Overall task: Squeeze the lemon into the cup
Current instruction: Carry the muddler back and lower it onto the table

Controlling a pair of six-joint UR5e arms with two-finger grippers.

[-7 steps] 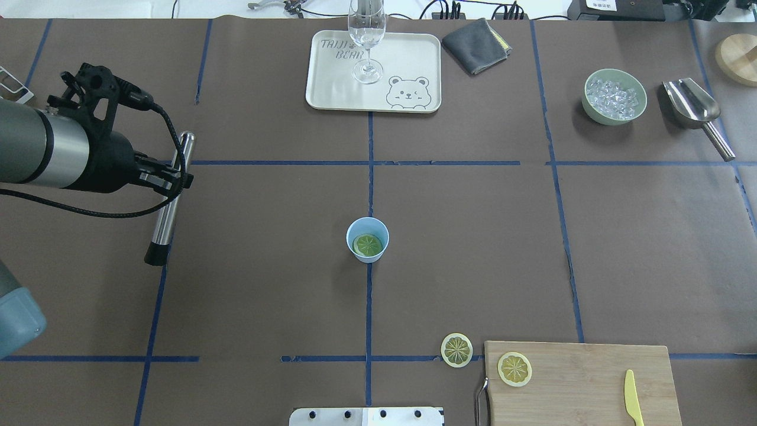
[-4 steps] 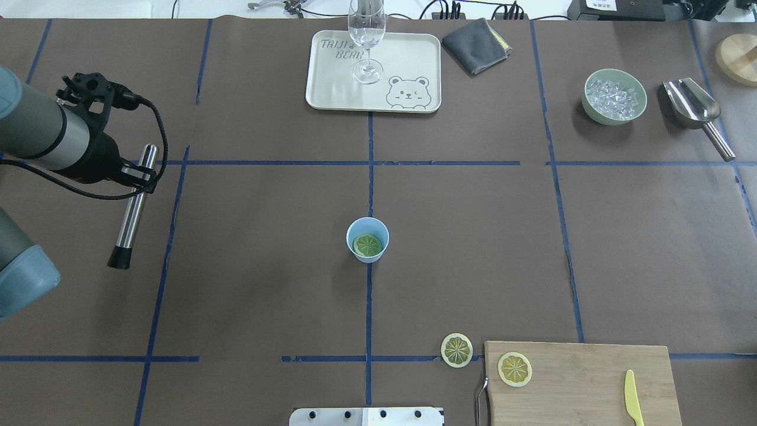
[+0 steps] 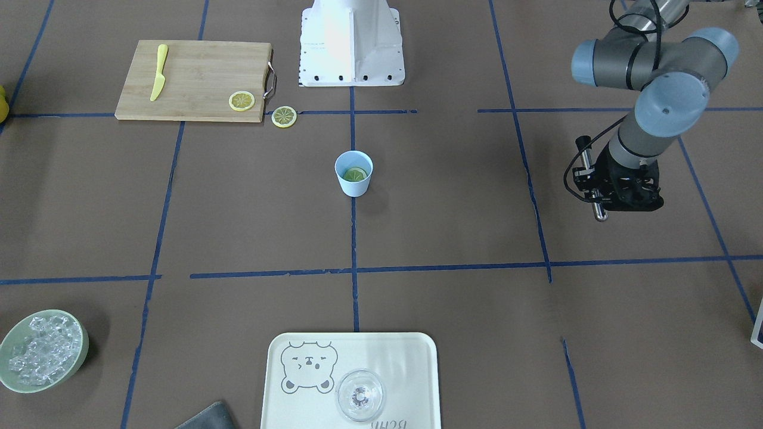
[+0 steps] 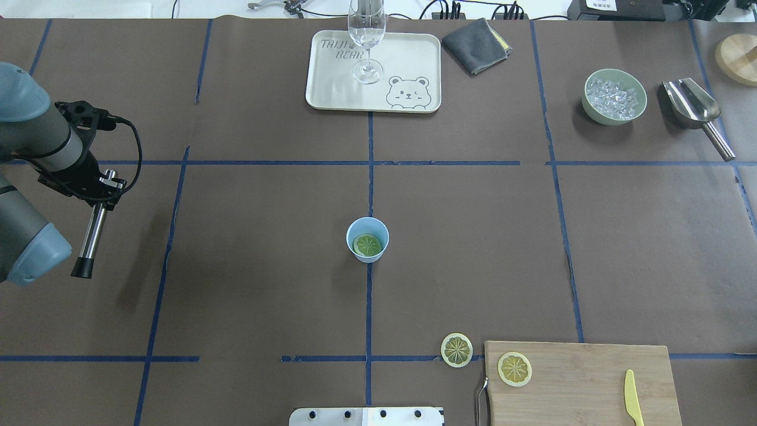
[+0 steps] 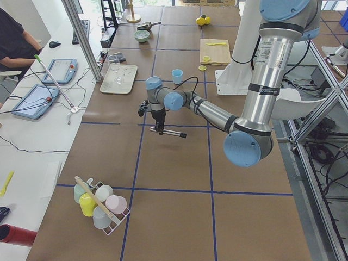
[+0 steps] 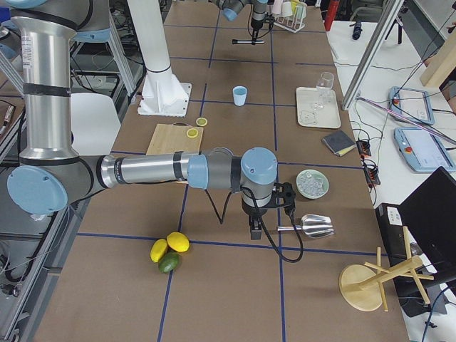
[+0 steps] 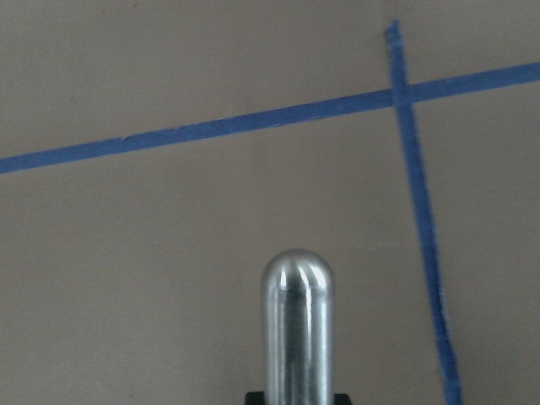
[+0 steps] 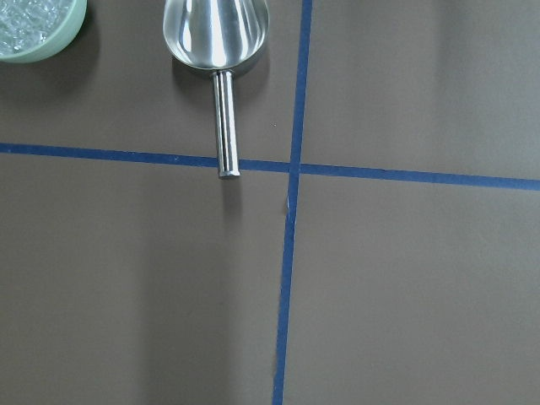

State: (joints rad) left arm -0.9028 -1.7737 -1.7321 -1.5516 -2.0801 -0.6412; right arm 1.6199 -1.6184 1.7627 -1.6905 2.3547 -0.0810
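The light-blue cup (image 4: 367, 238) stands at the table's middle with one lemon (image 4: 367, 245) slice lying flat inside it, also seen from the front (image 3: 355, 174). Two more slices lie near the robot's base, one on the table and one on the cutting board (image 4: 514, 368). Far to the left of the cup, my left gripper (image 4: 102, 188) is shut on a steel rod with a black tip (image 4: 90, 239), held above the table; the rod's rounded end shows in the left wrist view (image 7: 297, 329). My right gripper (image 6: 254, 231) hangs near the scoop; I cannot tell its state.
A tray (image 4: 414, 53) with a clear glass (image 4: 367, 35) and a grey cloth (image 4: 476, 44) sit at the back. At the right are a green ice bowl (image 4: 584, 97) and a metal scoop (image 4: 692, 103). A yellow knife (image 4: 633, 399) lies on the board (image 4: 579, 378).
My left arm has drawn back to the left with the rod, away from the cup. The rod's black tip has moved left and slightly nearer the robot. Cup and slices are unmoved.
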